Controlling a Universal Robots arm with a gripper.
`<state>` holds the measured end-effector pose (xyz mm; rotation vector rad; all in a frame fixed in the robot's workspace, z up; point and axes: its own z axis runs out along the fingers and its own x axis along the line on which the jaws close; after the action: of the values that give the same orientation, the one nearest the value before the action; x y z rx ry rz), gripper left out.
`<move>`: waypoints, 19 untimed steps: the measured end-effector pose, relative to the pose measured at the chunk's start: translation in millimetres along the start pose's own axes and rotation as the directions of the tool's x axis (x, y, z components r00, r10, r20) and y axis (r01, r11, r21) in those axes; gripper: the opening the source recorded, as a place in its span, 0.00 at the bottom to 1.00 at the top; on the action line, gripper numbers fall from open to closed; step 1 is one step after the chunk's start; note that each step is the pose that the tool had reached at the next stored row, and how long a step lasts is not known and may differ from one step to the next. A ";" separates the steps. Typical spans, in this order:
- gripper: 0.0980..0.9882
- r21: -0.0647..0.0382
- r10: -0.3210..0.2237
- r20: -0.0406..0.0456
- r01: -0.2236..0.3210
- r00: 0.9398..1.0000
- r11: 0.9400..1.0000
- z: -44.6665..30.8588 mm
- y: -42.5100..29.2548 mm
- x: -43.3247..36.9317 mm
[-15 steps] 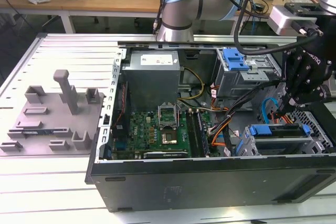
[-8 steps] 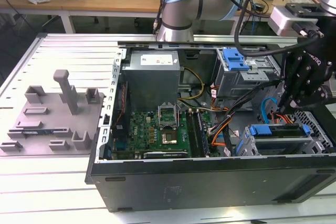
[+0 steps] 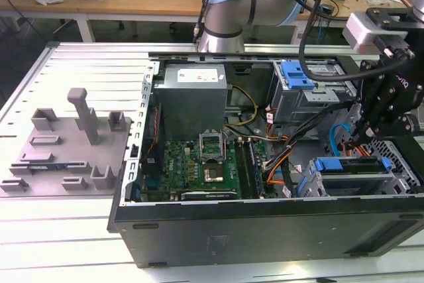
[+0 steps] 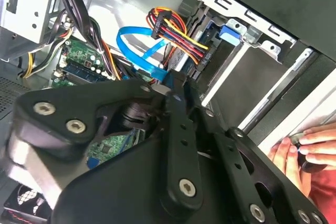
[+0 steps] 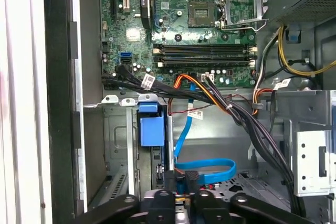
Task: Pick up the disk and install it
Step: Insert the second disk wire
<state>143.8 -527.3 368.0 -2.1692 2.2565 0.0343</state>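
Gripper point(image 3: 371, 138): we are hovering over the drive cage point(image 3: 358, 180); jaws part open.
Risk: we are crowding cables point(image 5: 252, 124) at 12 o'clock; snagging likely.

Matt black plastic pincer point(image 4: 181, 103); dull grey sheet-metal computer case point(image 3: 265, 226); glossy blue ribbon cable point(image 5: 210, 170); ribbed bare-metal table point(image 3: 79, 64)

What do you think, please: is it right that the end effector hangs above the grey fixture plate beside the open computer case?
Not quite. In the exterior view the end effector hangs above the drive cage inside the open computer case, at that view's right. The grey fixture plate does lie beside the case, at that view's left, but well away from the end effector.
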 end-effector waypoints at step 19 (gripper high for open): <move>0.30 0.000 0.000 0.020 0.000 1.000 1.000 -4.0 -0.1 3.6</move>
<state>143.8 -531.0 371.9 -2.1585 2.2462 0.0565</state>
